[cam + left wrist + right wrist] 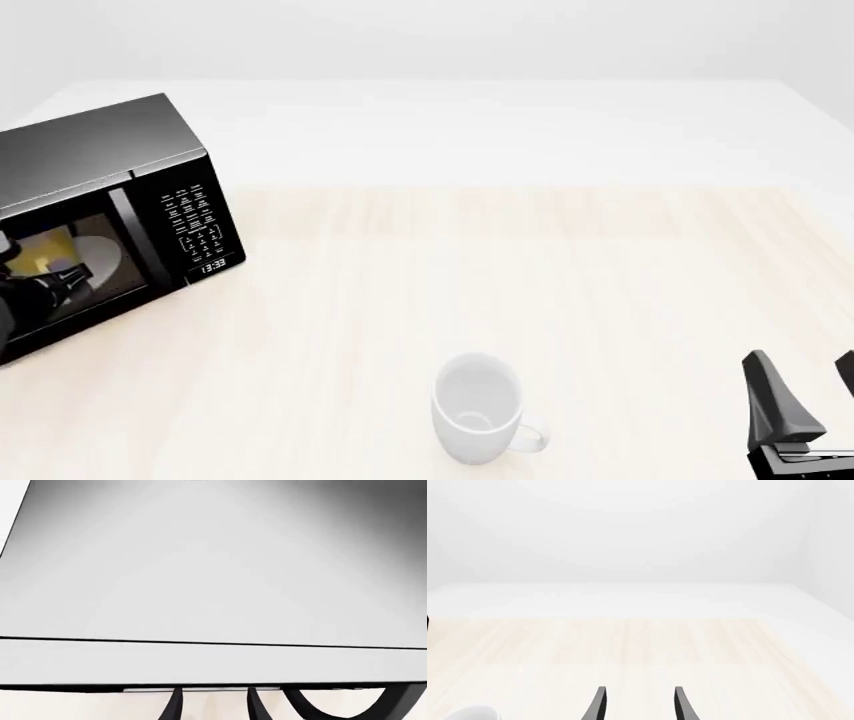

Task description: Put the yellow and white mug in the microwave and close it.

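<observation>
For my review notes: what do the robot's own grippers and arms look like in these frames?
Both grippers are plain black, without visible markings or cables. The right gripper has two slim fingers tapering to pointed tips above a blocky base. The left gripper shows matching narrow, slightly curved black fingers. Hardly any arm is visible beyond a dark shape at the front view's left edge.

Each pincer is matte black: right pincer (803, 385) with slim tapering fingers (597, 705), left pincer (212, 705) alike
</observation>
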Controlling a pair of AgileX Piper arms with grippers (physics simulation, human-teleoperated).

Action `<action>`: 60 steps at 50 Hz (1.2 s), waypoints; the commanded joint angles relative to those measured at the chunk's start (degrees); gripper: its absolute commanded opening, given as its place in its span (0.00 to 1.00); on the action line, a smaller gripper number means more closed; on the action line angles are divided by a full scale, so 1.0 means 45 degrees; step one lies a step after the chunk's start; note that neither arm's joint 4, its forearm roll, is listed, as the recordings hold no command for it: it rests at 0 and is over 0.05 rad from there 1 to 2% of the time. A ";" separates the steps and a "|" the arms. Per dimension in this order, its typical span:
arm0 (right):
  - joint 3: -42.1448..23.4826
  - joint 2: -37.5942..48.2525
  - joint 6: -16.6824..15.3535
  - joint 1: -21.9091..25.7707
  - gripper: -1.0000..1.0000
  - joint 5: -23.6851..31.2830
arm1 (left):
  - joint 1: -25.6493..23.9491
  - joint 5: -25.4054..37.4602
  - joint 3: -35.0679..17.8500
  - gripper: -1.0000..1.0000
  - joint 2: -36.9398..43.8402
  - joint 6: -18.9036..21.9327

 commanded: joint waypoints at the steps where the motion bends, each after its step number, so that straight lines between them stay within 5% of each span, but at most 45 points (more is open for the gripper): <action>1: 0.0005 -0.0007 0.0001 0.0001 1.00 0.0002 | 0.0828 -0.0377 -0.0695 1.00 0.0915 -0.0164; 17: 0.0005 -0.0011 0.0003 -0.0001 1.00 0.0001 | 0.0519 -0.0412 -0.0004 1.00 0.0211 -0.0399; 36: 0.0005 -0.0009 0.0001 0.0000 1.00 0.0001 | 0.0553 -0.0134 0.2522 1.00 -0.2951 -0.0338; 60: 0.0005 -0.0009 -0.0001 0.0001 1.00 0.0001 | 0.0173 0.3445 0.3099 1.00 -0.9043 -0.0070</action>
